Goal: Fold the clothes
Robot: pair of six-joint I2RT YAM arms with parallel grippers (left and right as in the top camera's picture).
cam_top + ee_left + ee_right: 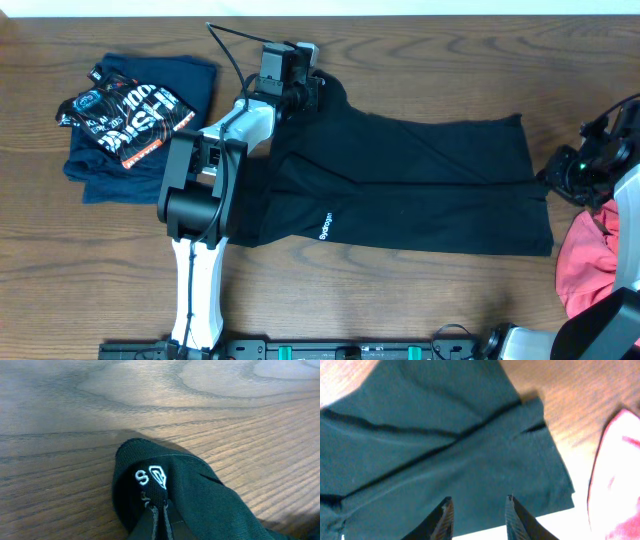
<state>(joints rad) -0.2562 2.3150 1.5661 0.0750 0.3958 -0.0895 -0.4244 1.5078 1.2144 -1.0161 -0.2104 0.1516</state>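
Note:
Black trousers lie spread across the table middle, legs pointing right, a small white logo near the waist. My left gripper is at their far left corner and is shut on the waistband, which bunches up over the closed fingers. My right gripper hovers by the leg ends at the right; its fingers are open and empty above the dark fabric.
A folded dark blue printed shirt lies at the far left. A red garment is heaped at the right edge and also shows in the right wrist view. The left arm's base stands at the front.

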